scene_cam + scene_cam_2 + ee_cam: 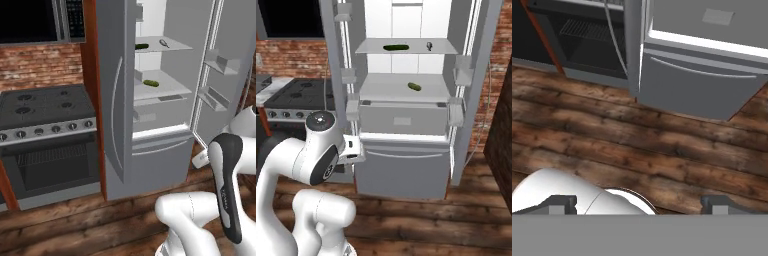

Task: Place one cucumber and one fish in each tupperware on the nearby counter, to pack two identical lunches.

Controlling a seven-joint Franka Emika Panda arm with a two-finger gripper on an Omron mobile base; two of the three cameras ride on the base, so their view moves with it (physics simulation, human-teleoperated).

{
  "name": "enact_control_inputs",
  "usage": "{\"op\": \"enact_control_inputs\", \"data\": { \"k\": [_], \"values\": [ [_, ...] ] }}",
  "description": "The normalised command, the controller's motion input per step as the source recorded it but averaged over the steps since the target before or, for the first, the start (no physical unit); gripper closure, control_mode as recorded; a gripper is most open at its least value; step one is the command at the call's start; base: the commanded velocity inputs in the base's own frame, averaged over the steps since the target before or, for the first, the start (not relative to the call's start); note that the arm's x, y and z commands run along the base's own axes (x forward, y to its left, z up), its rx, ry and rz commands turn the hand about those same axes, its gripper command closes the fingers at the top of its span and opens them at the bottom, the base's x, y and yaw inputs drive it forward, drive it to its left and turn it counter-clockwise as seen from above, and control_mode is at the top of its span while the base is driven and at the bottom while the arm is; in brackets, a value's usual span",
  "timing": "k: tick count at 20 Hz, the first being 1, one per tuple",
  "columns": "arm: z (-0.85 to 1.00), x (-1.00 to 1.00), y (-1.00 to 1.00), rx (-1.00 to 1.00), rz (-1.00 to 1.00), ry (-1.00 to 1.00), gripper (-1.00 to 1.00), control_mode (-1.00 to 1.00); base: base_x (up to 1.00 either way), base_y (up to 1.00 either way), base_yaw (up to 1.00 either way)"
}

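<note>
The fridge stands open. On its top shelf lie a dark green cucumber and, to the right of it, a small dark fish. A second, shorter cucumber lies on the shelf below. My gripper is open and holds nothing, its fingertips far apart. It points down at the wooden floor in front of the fridge, well below the shelves. The tupperware is out of view. A strip of pale counter shows left of the stove.
A black gas stove with an oven stands left of the fridge, with a microwave above it. The open fridge doors flank the shelves. The closed lower freezer drawer faces my hand. Wooden floor lies below.
</note>
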Motion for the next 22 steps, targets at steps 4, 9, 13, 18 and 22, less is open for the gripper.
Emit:
{"op": "enact_control_inputs", "data": {
  "k": [4,9,13,18,22],
  "values": [
    [0.00,0.00,0.00,0.00,0.00,0.00,-1.00,1.00,0.35,-0.69,0.00],
    [0.00,0.00,0.00,0.00,0.00,0.00,-1.00,1.00,0.53,-0.16,0.00],
    [0.00,0.00,0.00,0.00,0.00,0.00,-1.00,1.00,0.47,0.00,0.00],
    [0.00,0.00,0.00,0.00,0.00,0.00,-1.00,1.00,0.29,-0.10,0.00],
    [0.00,0.00,0.00,0.00,0.00,0.00,-1.00,1.00,0.21,-0.48,0.00]
  ]
}}
